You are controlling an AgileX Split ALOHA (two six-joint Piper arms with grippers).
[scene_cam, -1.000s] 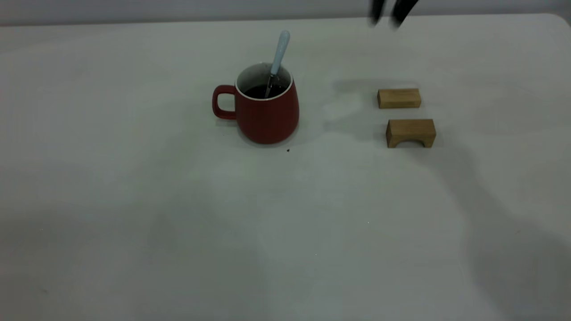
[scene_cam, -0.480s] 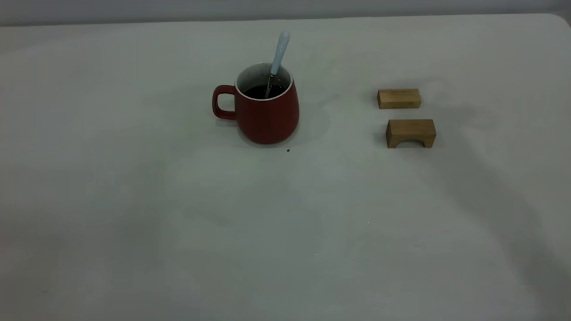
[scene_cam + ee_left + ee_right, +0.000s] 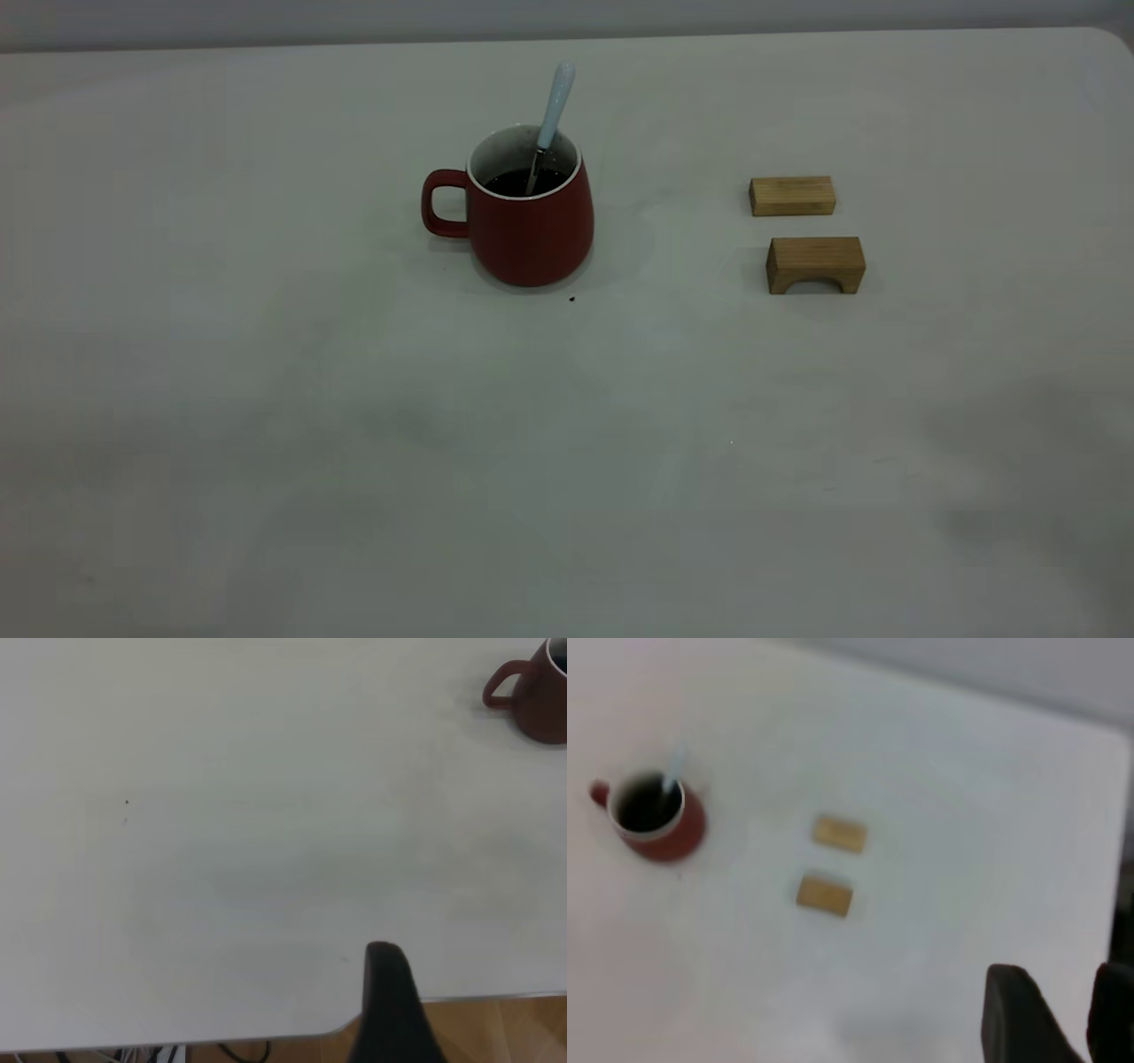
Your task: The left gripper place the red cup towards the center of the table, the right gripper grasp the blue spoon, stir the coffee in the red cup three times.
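Spoon light, slim, probably slippery: pinch pale handle above cup rim. Right gripper fingers apart; left gripper unclear.

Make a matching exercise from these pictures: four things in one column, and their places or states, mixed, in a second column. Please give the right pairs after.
Things:
1. dark red ceramic mug
2. slim spoon with pale blue handle
3. flat rectangular tan wooden block
4. tan wooden block with arched underside

Places or states:
A. leans in the mug, bowl down in dark liquid
B. stands upright, handle toward the exterior view's left
C. nearer to the exterior camera than the other block
D. farther from the exterior camera than the other block

Pairs: 1-B, 2-A, 3-D, 4-C
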